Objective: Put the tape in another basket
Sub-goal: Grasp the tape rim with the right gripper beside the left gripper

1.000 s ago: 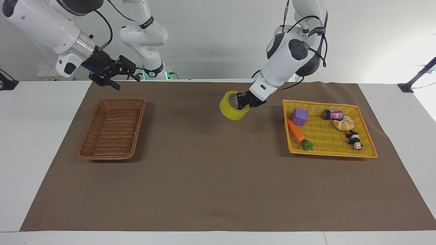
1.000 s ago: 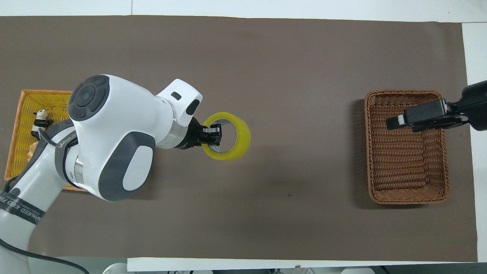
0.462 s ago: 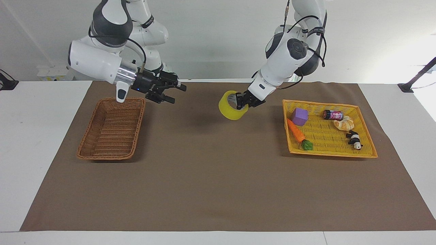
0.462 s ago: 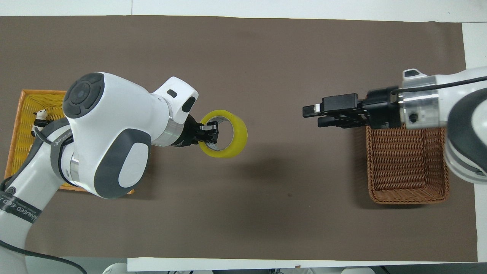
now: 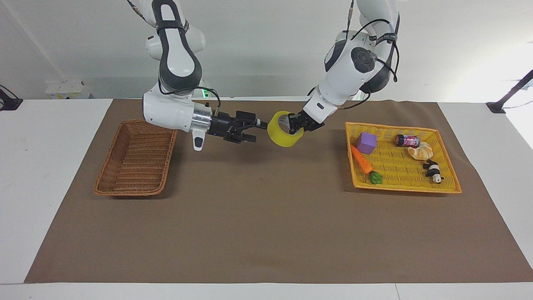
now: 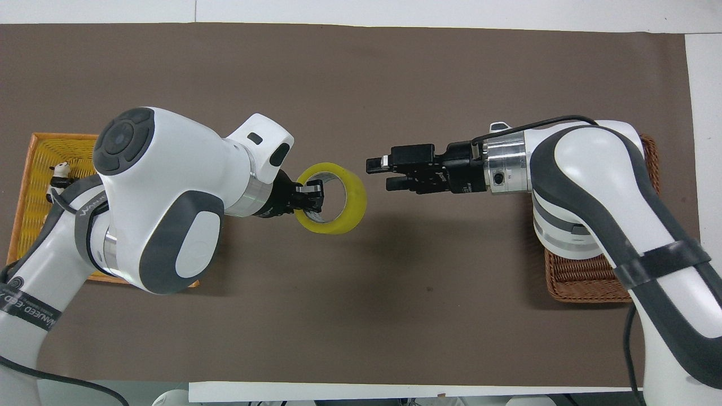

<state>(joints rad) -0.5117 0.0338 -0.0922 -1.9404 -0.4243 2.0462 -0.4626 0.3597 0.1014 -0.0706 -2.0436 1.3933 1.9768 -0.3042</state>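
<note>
The yellow tape hangs in the air over the middle of the brown mat, also in the overhead view. My left gripper is shut on the ring's wall, with a finger inside the hole; it also shows in the overhead view. My right gripper is open and empty, held level, its tips just short of the tape on the side toward the dark-brown basket; it also shows in the overhead view. The basket is empty and lies at the right arm's end, partly hidden by the right arm in the overhead view.
A yellow flat tray at the left arm's end holds a purple cube, a carrot, a can, a bread roll and a toy panda. The brown mat covers the table.
My right arm has swung from over the dark-brown basket toward the middle, bringing its open gripper up to the tape. My left gripper with the tape has barely moved.
</note>
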